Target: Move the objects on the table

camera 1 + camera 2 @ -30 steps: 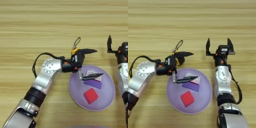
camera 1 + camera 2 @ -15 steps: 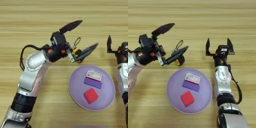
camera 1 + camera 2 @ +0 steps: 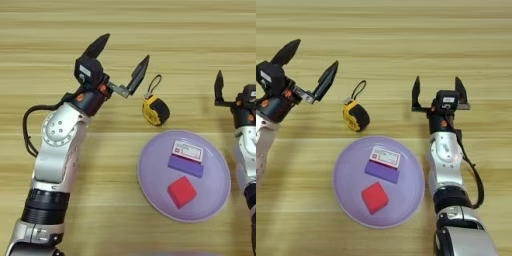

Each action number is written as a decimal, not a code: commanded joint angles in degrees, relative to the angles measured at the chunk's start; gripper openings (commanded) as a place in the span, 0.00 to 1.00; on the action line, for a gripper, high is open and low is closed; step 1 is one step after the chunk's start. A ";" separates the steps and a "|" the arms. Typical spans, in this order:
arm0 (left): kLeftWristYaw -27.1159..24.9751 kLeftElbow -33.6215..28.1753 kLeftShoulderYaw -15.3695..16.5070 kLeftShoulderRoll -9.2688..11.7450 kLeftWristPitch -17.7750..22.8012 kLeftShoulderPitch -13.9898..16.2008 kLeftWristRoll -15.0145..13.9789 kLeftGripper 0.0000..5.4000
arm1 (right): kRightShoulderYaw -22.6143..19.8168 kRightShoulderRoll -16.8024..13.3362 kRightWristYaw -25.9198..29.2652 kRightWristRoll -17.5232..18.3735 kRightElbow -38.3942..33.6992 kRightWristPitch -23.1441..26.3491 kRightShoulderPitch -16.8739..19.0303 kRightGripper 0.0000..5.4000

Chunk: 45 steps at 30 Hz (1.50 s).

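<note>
Plate [image 3: 155, 192] near the tabletop's front edge, holding red cube [image 3: 182, 191], purple block [image 3: 185, 165] and card [image 3: 187, 150]; left end effector [image 3: 119, 61] wide open, empty, beside tape measure [image 3: 155, 111], seemingly the next pick; right end effector [image 3: 438, 90] parked open.

Red cube [image 3: 181, 191], lavender plate [image 3: 152, 175]

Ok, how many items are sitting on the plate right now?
3: the white card lying on the purple block at the lavender plate's far side, the red cube nearer. None appear hidden.
</note>
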 commanded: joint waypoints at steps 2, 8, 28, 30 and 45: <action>3.62 6.48 1.57 1.41 -6.83 2.45 5.19 1.00 | 0.03 -0.07 -0.12 -0.24 0.87 0.35 -0.85 1.00; 10.30 15.06 3.77 1.41 -14.77 2.85 9.81 1.00 | -0.15 -0.51 0.15 -0.03 2.00 -0.03 -1.30 1.00; -8.68 9.01 0.02 7.41 -8.85 1.92 -5.65 1.00 | 0.37 -0.33 -0.88 -1.44 2.03 -1.27 -0.73 1.00; -9.81 7.97 0.14 7.64 -7.60 1.23 -6.83 1.00 | 0.47 -0.10 -1.08 -1.61 1.85 -1.33 -0.66 1.00; -29.80 4.11 -2.63 12.75 4.87 -4.53 -17.81 1.00 | 1.79 1.29 -2.91 -3.07 -2.01 -0.37 0.75 1.00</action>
